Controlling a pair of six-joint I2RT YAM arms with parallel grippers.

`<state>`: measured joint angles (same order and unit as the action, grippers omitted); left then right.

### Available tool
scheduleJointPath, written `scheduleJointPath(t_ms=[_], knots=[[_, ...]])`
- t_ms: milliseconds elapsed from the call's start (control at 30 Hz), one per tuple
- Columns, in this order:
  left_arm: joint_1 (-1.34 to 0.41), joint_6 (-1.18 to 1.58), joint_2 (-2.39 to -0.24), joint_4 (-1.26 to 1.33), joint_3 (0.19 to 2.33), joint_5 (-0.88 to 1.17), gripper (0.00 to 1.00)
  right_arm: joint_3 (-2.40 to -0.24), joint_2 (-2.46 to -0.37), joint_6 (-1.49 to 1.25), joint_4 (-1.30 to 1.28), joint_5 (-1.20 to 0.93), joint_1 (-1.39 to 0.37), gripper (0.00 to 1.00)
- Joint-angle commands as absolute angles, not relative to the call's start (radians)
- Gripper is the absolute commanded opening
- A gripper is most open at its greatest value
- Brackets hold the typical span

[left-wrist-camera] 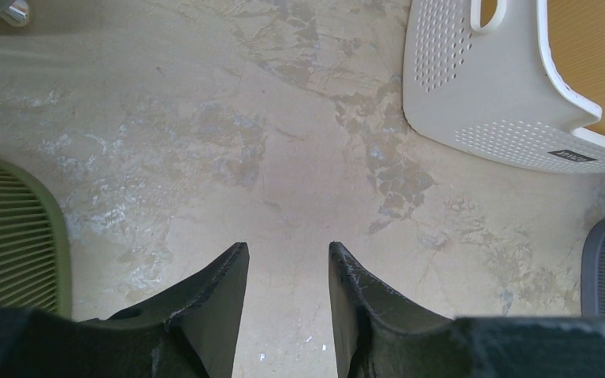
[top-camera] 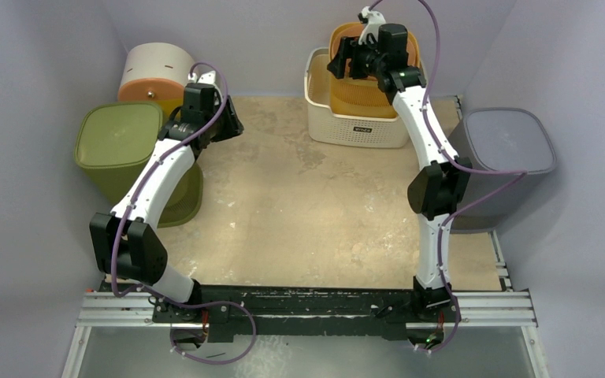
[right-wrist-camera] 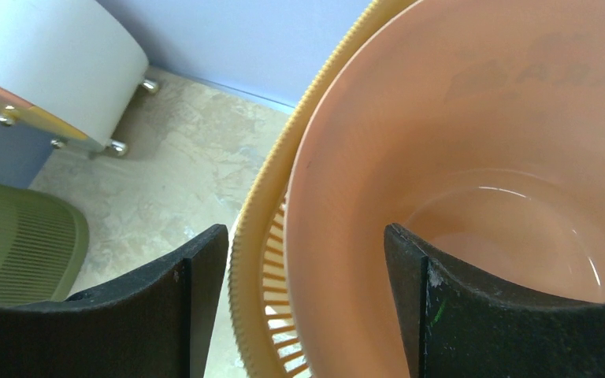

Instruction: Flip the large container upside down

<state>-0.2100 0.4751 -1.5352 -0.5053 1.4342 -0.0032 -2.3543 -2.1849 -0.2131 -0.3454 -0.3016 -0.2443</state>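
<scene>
Our right hand [right-wrist-camera: 303,236] is hanging open astride the rim of the orange container [right-wrist-camera: 256,213]; closing, we are risking pinching the pink liner [right-wrist-camera: 441,118] too, jamming the 2 together.

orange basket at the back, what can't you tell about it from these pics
Top view: the right gripper covers part of the orange basket, hiding any contact.
Right wrist view: whether the fingers touch its rim is unclear; its lower part runs off the bottom edge.
Left wrist view: only a corner shows, cut by the right edge.
</scene>
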Motion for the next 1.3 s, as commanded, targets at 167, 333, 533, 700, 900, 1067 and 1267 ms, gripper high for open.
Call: scheduleJointPath(t_ms=[167, 333, 533, 700, 900, 1067, 1267], knots=[[-0.207, 0.457, -1.474, -0.507, 1.474, 0.003, 0.40, -2.338, -2.186, -0.207, -0.365, -0.157, -0.258, 0.76], [-0.207, 0.455, -1.470, -0.512, 1.467, 0.000, 0.40, -2.333, -2.155, -0.213, -0.310, -0.239, -0.258, 0.73], [-0.207, 0.457, -1.465, -0.508, 1.462, 0.000, 0.40, -2.407, -2.200, -0.183, -0.397, -0.309, -0.258, 0.33], [-0.207, 0.455, -1.460, -0.512, 1.460, -0.002, 0.40, -2.355, -2.143, -0.171, -0.382, -0.335, -0.259, 0.03], [-0.207, 0.459, -1.450, -0.510, 1.451, 0.004, 0.40, -2.352, -2.089, -0.149, -0.416, -0.377, -0.275, 0.00], [-0.207, 0.460, -1.436, -0.507, 1.425, 0.008, 0.40, -2.306, -2.073, -0.109, -0.468, -0.386, -0.309, 0.19], [-0.207, 0.461, -1.421, -0.505, 1.395, 0.012, 0.40, -2.291, -2.046, -0.131, -0.450, -0.351, -0.322, 0.58]])
